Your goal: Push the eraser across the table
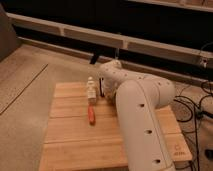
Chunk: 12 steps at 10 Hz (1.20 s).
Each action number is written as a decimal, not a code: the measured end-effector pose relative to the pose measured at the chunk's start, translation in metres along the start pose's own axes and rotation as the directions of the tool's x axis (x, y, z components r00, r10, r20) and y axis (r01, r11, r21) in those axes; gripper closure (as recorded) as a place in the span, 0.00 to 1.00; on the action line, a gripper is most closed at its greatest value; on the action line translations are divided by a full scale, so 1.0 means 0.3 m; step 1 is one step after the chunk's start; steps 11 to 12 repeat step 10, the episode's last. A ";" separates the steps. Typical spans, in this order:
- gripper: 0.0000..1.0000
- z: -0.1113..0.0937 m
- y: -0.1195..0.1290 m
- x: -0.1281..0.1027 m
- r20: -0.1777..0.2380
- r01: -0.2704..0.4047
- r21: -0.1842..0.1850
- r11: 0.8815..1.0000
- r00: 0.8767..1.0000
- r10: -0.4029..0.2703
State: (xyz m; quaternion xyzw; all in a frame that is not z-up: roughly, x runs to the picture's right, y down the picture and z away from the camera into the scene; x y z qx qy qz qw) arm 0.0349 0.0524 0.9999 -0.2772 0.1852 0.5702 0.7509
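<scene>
The light wooden plank table (70, 145) fills the lower middle of the camera view. A small white upright bottle-like thing (91, 90) stands near its far edge. A short red-orange oblong thing (91, 115), possibly the eraser, lies flat just in front of it. My white arm (142, 120) reaches over the table's right half. My gripper (103, 89) is at the arm's end, low over the table just right of the white thing and mostly hidden by the wrist.
Grey floor (25, 80) surrounds the table on the left. A dark wall with a pale rail (90, 36) runs behind it. Black cables (197, 107) lie on the floor at the right.
</scene>
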 end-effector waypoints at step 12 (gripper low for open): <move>0.66 -0.047 -0.029 -0.154 0.060 0.118 0.000 0.993 0.991 -0.118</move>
